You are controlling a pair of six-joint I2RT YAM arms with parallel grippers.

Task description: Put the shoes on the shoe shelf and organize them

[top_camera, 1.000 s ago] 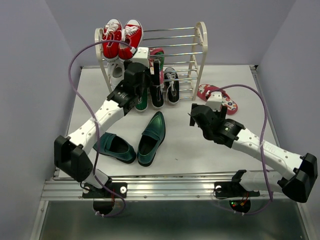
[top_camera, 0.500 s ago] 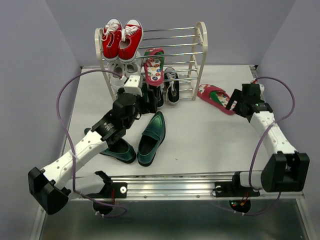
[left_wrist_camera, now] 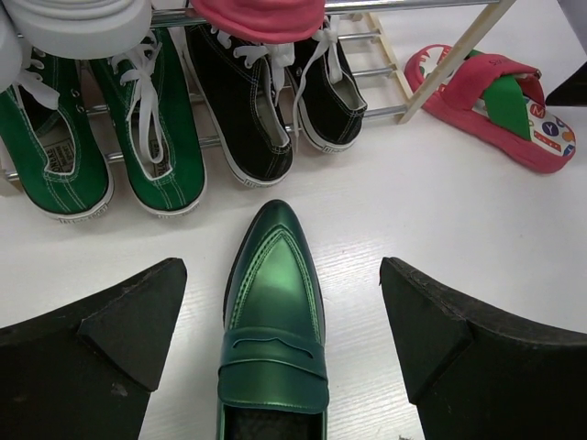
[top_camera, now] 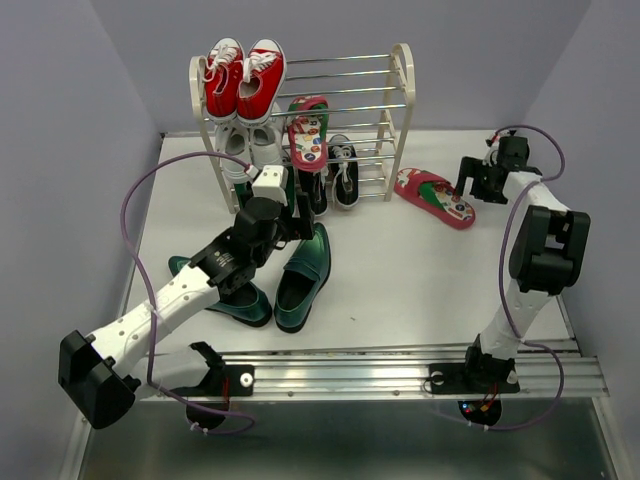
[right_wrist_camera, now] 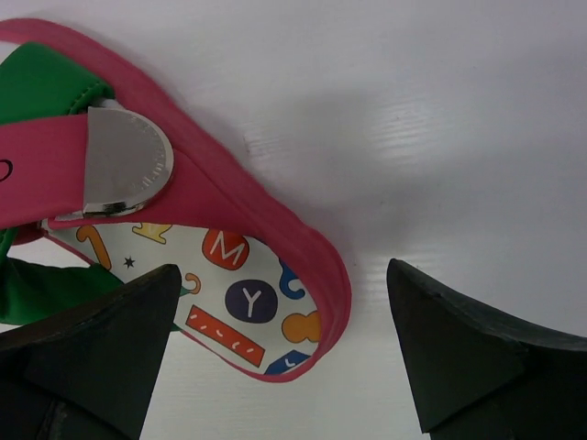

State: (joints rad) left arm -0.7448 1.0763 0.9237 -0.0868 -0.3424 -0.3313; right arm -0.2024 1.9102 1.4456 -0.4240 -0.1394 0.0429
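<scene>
High above the table near the green loafer (top_camera: 304, 268) lying toe-first just in front of the shoe shelf (top_camera: 401, 100), the left gripper (left_wrist_camera: 280, 293) is hanging wide open, holding nothing. Right of the shelf, the right gripper (right_wrist_camera: 282, 275) is gaping, also empty, over the heel end of the red flip-flop (top_camera: 433, 196). Each is probably needing a centred descent, pinching a sidewall or rim rather than the glossy top.

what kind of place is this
Probably a robot lab test cell, not a home: plain walls around a white table, left arm and right arm bolted to a rail, and a small shoe shelf.
</scene>
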